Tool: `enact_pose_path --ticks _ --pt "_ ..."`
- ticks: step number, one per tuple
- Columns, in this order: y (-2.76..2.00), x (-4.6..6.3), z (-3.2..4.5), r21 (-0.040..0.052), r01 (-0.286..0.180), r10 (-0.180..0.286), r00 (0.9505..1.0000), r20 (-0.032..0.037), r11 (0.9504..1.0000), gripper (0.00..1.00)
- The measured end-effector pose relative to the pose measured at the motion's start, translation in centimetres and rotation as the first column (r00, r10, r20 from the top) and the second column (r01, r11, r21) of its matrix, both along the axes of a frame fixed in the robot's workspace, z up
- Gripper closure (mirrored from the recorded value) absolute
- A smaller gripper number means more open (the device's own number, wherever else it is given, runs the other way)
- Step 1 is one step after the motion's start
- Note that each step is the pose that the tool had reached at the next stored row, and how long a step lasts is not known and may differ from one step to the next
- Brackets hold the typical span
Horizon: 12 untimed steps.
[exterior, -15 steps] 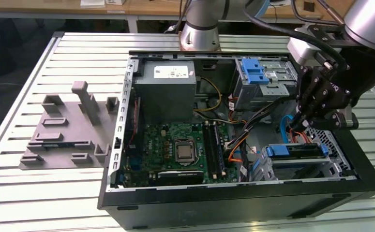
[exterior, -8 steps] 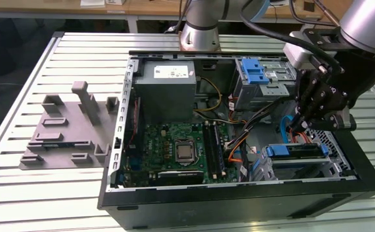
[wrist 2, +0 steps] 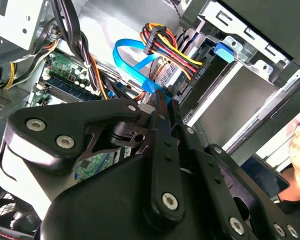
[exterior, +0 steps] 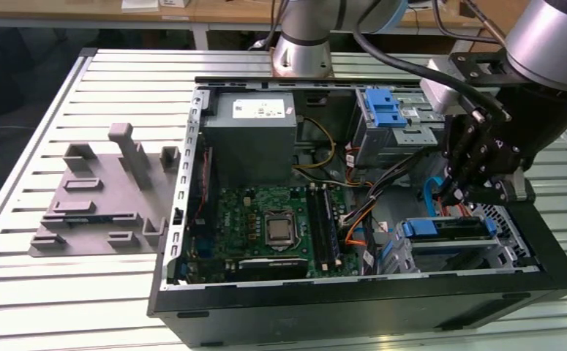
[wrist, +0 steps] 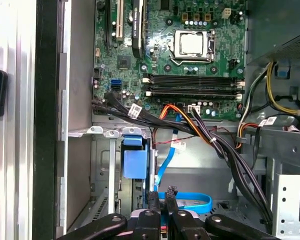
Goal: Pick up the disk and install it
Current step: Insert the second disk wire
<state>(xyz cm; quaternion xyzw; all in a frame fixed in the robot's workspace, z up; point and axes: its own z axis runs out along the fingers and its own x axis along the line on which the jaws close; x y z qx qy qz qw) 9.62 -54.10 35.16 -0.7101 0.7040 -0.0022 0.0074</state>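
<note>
Computer case (exterior: pixel 361 292) lies open on the slatted table (exterior: pixel 29 110). Inside it we see the disk (exterior: pixel 446 229), blue-framed, seated in its bay (exterior: pixel 502 252) near the front corner. Just above that bay, our gripper (wrist: pixel 161 196) has its fingertips pressed nearly together on a blue cable (wrist: pixel 190 202).

Ext. view: high, angled down on open PC case (exterior: pixel 181 219); both wrist views close inside it.

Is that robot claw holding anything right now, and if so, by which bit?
A blue cable, by its connector, as far as I can see. The gripper hangs shut inside the case on that cable. The disk sits in its bay, untouched.
</note>
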Motion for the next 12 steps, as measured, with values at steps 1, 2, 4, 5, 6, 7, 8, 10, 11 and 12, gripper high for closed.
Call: enact_pose_path --ticks 1,2,4,5,6,7,8,10,11,12 --pt "0.0 -0.02 -0.05 -0.0004 0.0 0.0 1.0 0.0022 1.0 0.84" --pt "-0.02 -0.03 -0.11 -0.0005 0.0 0.0 1.0 0.0043 1.0 0.84" --pt "-0.1 -0.05 -0.26 -0.0005 0.0 0.0 1.0 0.0076 1.0 0.84" --pt "-0.19 -0.05 -0.32 -0.0006 0.0 0.0 1.0 0.0085 1.0 0.84" --pt "-0.29 -0.05 -0.38 -0.0004 0.0 0.0 1.0 0.0091 1.0 0.84" --pt "-0.38 -0.05 -0.42 -0.0003 0.0 0.0 1.0 0.0095 1.0 0.84" --pt "-0.48 -0.06 -0.44 -0.0003 0.0 0.0 1.0 0.0098 1.0 0.84" --pt "-0.65 -0.06 -0.46 -0.0005 0.0 0.0 0.9999 0.0101 1.0 0.84" --pt "-0.74 -0.06 -0.47 -0.0004 0.0 0.0 0.9999 0.0101 1.0 0.84" --pt "-0.81 -0.05 -0.48 -0.0005 0.0 0.0 0.9999 0.0102 1.0 0.84"
